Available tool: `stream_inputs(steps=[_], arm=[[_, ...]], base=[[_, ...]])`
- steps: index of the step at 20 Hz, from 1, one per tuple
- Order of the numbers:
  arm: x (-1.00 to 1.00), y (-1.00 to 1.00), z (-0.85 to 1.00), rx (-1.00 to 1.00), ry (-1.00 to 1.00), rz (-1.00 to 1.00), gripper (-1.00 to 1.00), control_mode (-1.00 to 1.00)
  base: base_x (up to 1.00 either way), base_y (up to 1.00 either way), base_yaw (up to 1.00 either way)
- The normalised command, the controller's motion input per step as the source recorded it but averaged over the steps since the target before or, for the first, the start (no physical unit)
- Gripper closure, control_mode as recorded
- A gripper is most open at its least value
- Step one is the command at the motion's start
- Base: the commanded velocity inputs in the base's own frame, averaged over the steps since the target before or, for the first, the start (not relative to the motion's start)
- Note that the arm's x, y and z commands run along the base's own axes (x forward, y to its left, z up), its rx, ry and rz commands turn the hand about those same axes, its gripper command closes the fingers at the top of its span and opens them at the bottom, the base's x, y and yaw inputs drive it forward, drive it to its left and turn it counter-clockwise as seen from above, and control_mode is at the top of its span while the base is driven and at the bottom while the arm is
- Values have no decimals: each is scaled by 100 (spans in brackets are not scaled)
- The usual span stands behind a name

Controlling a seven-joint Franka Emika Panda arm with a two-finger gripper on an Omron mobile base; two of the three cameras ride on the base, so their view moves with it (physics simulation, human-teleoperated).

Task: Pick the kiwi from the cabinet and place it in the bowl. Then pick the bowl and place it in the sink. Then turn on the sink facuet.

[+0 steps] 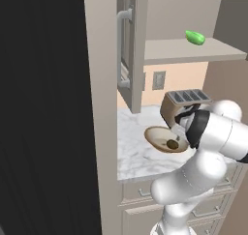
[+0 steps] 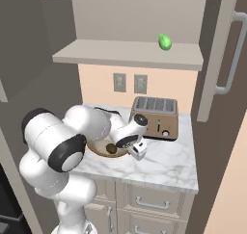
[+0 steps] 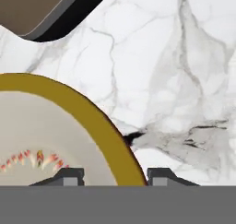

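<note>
On marble counter, bowl (image 3: pixel 99 121) rim between end effector (image 3: pixel 115 174) tips, contact unclear, kiwi (image 1: pixel 172 143) partly arm-hidden.

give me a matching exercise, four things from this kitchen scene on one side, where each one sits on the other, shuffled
Things:
1. kiwi
2. green item
3. toaster
4. gripper

Places:
A. on the cabinet shelf
B. astride the bowl's gold rim
C. inside the bowl
D. on the marble counter, behind the bowl

Pairs: 1-C, 2-A, 3-D, 4-B
</note>
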Motion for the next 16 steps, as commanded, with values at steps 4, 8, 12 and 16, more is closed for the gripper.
stream_inputs(steps=[4, 8, 12, 16], arm=[[-68, 4, 50, 8, 0, 0, 100, -100], [-80, 1, 95, 8, 0, 0, 100, -100], [-88, 1, 100, 11, 0, 0, 100, -100], [-91, 4, 100, 14, -12, 0, 100, -100]], base=[[0, 0, 0], [0, 0, 0], [0, 0, 0], [0, 0, 0]])
